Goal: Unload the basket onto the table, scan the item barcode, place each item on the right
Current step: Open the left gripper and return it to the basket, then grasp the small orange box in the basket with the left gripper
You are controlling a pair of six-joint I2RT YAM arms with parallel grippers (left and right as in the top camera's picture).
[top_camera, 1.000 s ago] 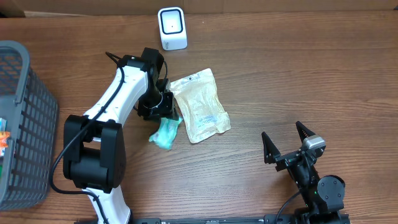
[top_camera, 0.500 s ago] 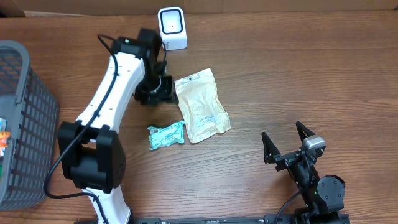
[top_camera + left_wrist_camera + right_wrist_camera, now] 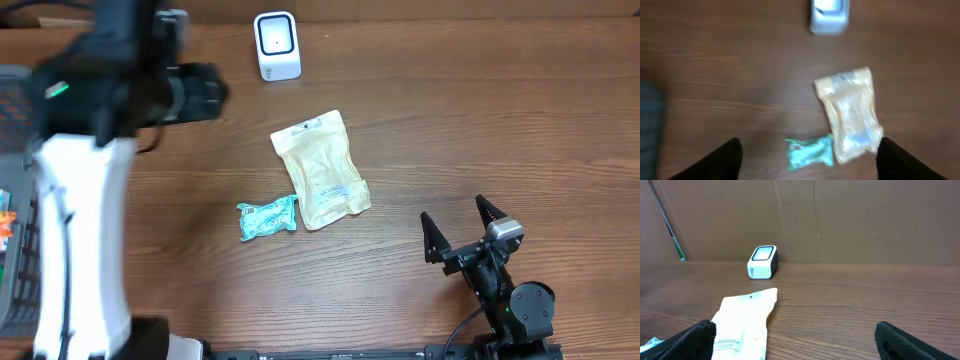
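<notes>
My left pincer [image 3: 809, 144] and right pincer [image 3: 452, 212] gape, empty. On the wood-grain bench [image 3: 520, 120], the teal packet [image 3: 268, 218] lies centre, just beside a tan pouch [image 3: 320, 172]; the scanner [image 3: 277, 45] stands top centre, cardboard wall [image 3: 840, 220] behind.

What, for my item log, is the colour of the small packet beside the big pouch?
Teal green; the small packet shows best in the overhead view.

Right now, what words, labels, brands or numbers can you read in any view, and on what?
Nothing can be read in any view.
Tan pouch: a printed label on its face, too small to read.
Teal packet: the print is too small and blurred.
Scanner: no legible marking shows.
</notes>
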